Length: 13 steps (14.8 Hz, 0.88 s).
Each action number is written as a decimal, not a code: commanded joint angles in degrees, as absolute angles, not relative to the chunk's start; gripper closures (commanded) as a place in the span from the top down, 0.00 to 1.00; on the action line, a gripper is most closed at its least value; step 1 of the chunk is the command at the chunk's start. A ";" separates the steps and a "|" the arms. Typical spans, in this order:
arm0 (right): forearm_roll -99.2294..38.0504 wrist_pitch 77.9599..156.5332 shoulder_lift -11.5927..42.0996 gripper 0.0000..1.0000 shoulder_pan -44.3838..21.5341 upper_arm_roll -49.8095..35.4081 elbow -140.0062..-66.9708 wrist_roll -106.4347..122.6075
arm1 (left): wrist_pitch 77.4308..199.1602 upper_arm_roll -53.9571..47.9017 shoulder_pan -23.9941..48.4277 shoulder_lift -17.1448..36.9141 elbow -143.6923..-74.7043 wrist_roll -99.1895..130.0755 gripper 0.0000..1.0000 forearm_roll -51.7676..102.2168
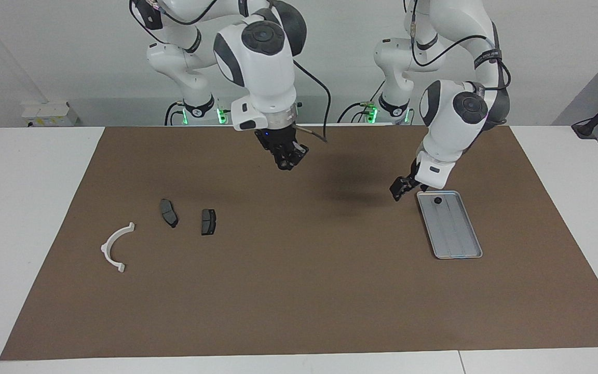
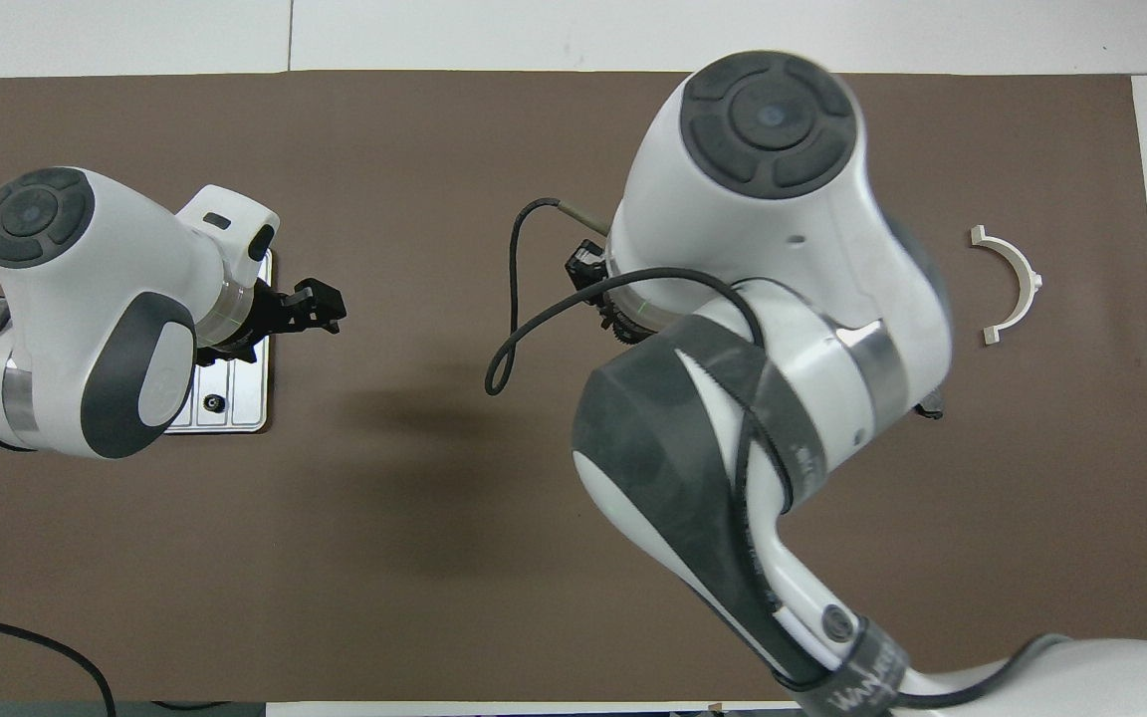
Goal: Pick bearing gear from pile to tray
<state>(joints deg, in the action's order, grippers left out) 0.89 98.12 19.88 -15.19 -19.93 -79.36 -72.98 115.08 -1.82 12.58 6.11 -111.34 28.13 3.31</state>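
The silver tray (image 1: 454, 234) lies on the brown mat toward the left arm's end; it also shows in the overhead view (image 2: 240, 383), partly under the left arm. A small black round piece (image 1: 437, 200) lies in the tray's end nearer the robots, also seen from above (image 2: 214, 403). My left gripper (image 1: 400, 188) (image 2: 323, 307) is open and empty, low over the mat beside that end of the tray. The pile lies toward the right arm's end: a white half-ring bracket (image 1: 117, 246) and two dark brake pads (image 1: 168, 212) (image 1: 208, 222). My right gripper (image 1: 288, 157) hangs raised over the mat's middle.
The brown mat (image 1: 299, 291) covers most of the white table. From above, the right arm covers the brake pads; the bracket (image 2: 1012, 284) shows beside it. A loose cable (image 2: 514, 299) hangs from the right wrist.
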 commanded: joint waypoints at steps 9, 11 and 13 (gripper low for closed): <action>10.53 130.86 30.75 0.00 -20.22 -19.69 -96.42 -86.30 | 122.16 -1.32 22.94 6.94 -112.59 44.12 1.00 3.78; 10.81 131.31 31.03 0.00 -20.21 -19.69 -96.42 -86.22 | 122.26 -1.32 22.77 7.29 -112.85 43.86 1.00 3.78; 10.90 132.09 31.29 0.00 -20.13 -19.69 -96.50 -86.22 | 122.08 -1.14 21.10 7.29 -113.12 43.07 1.00 3.78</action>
<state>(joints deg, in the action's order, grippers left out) 9.58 131.52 31.80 -20.60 -19.39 -96.73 -85.26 120.76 -1.74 22.28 7.60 -111.92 43.54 3.38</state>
